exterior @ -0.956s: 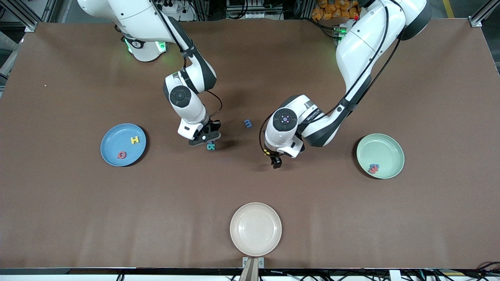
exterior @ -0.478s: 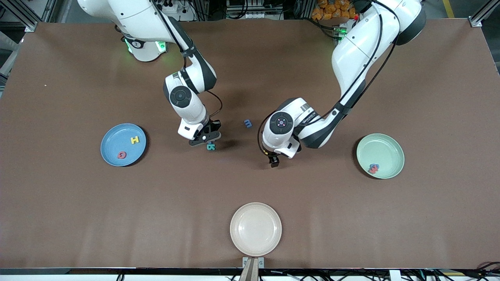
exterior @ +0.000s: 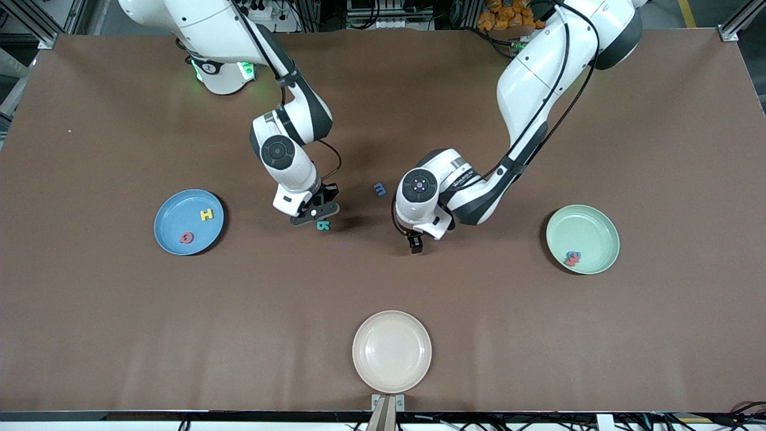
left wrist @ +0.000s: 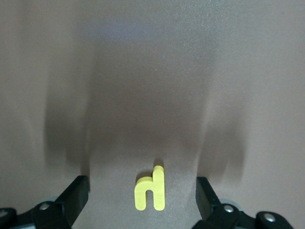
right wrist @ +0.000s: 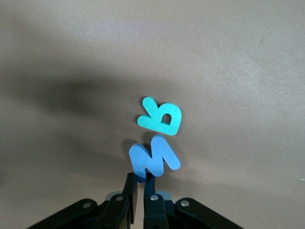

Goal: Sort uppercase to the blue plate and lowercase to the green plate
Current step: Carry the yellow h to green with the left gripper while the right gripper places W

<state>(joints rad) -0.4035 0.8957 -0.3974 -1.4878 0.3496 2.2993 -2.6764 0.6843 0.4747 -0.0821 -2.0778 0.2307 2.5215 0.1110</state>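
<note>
My right gripper (exterior: pixel 314 212) is shut on one edge of a blue W (right wrist: pixel 153 160), its fingertips (right wrist: pixel 131 177) pinching the foam. A teal capital letter (exterior: pixel 324 225) (right wrist: pixel 161 117) lies on the table right beside it. My left gripper (exterior: pixel 415 242) (left wrist: pixel 141 200) is open and low over the table, with a yellow n (left wrist: pixel 150 189) lying flat between its fingers (left wrist: pixel 76 195). A blue m (exterior: pixel 380 189) lies between the two arms. The blue plate (exterior: pixel 170 218) holds a yellow H (exterior: pixel 206 214) and a red Q (exterior: pixel 187 237). The green plate (exterior: pixel 583 230) holds a red and a blue letter (exterior: pixel 573 258).
A cream plate (exterior: pixel 391 351) stands near the table's front edge, nearer to the camera than both grippers. Brown table surface lies between the plates. The two arms' hands are close together at the table's middle.
My left arm has shifted its open gripper a little toward the right arm's end of the table. The right gripper has stayed in place, shut.
</note>
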